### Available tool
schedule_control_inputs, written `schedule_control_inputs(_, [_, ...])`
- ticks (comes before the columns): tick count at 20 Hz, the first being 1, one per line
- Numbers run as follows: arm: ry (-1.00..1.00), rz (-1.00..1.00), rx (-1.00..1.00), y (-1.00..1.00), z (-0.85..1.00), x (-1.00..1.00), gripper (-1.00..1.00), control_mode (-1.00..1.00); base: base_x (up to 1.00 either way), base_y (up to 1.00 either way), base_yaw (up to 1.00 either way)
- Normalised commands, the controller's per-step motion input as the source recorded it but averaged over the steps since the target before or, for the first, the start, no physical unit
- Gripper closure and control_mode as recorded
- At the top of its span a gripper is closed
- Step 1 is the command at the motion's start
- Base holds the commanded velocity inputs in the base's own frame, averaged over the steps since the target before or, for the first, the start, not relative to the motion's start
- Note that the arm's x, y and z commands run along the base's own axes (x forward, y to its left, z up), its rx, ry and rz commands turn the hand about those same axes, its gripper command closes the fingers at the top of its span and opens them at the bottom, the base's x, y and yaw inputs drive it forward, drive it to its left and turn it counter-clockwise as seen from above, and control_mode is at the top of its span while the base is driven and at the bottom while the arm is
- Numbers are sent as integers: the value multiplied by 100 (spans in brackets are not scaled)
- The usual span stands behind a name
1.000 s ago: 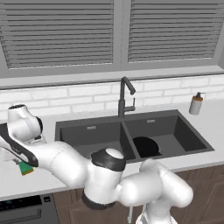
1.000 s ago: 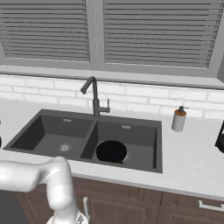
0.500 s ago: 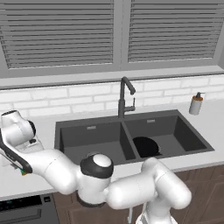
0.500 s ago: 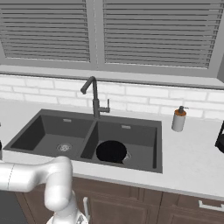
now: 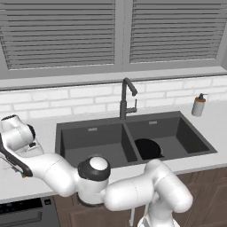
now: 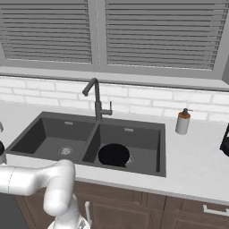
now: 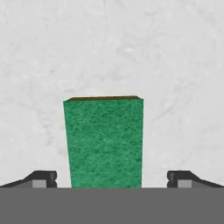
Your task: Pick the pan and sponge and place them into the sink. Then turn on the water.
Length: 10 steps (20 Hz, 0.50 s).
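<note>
Seen from the hand view, the green sponge lies flat on the pale counter, a thin orange edge showing at its far end. My gripper is open, one dark fingertip on each side of the sponge's near end, neither one touching it. In the left base view my hand hangs low over the counter left of the sink and hides the sponge. The black pan lies in the right basin and also shows in the right base view as pan. No water runs from the faucet.
A white soap dispenser stands on the counter right of the sink. The gooseneck faucet rises behind the divider. A dark object sits at the far right edge. The white-tiled wall and the blinds close off the back.
My hand has swung further left and a little lower over the counter, now covering the sponge in the left base view. The pan and the sink are unchanged.
</note>
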Motion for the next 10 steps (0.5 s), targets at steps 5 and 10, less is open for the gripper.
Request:
schedule_control_inputs(5, [-3,0,0,9,-22,0,-100,-100,0,0,0])
schedule_control_inputs(10, [-7,0,0,0,-39,0,-100,-100,0,0,0])
